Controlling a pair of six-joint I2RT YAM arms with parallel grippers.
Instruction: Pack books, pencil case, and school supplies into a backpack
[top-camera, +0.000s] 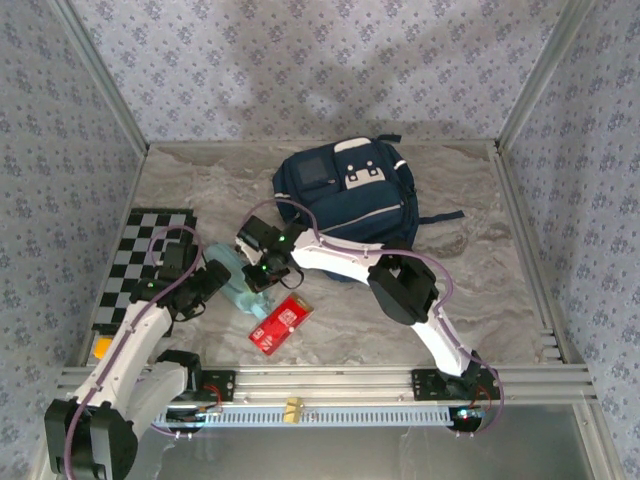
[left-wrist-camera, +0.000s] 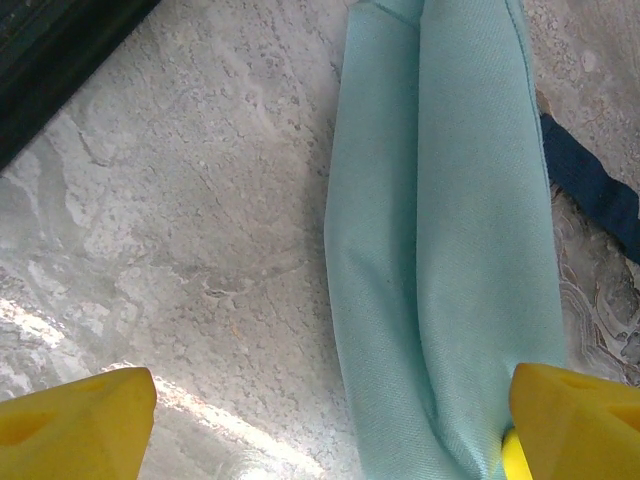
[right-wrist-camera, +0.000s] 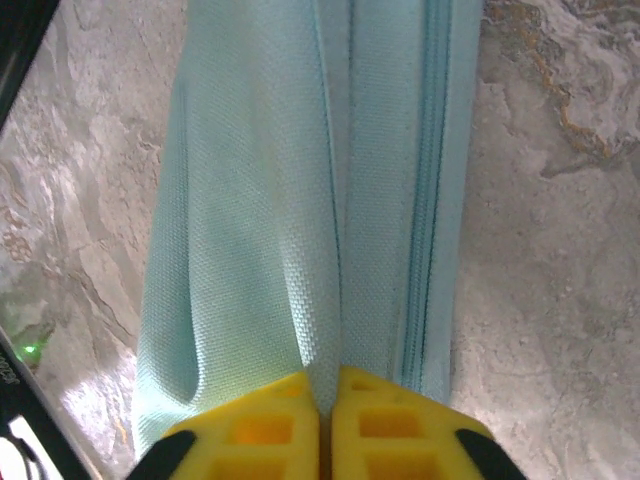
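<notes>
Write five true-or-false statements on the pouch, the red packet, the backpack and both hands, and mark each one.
1. The right hand is shut on a fold of the long pale teal fabric pouch. True.
2. The left hand grips the pouch too. False: its yellow fingers stand wide apart, open.
3. The large navy blue fabric backpack sits at the far side of the marble table. True.
4. The small flat red rectangular packet lies inside the backpack. False: it lies on the table, near the front edge.
5. The pouch rests on a checkered mat. False: it lies on bare marble; the black-and-white checkered mat is to its left.
</notes>
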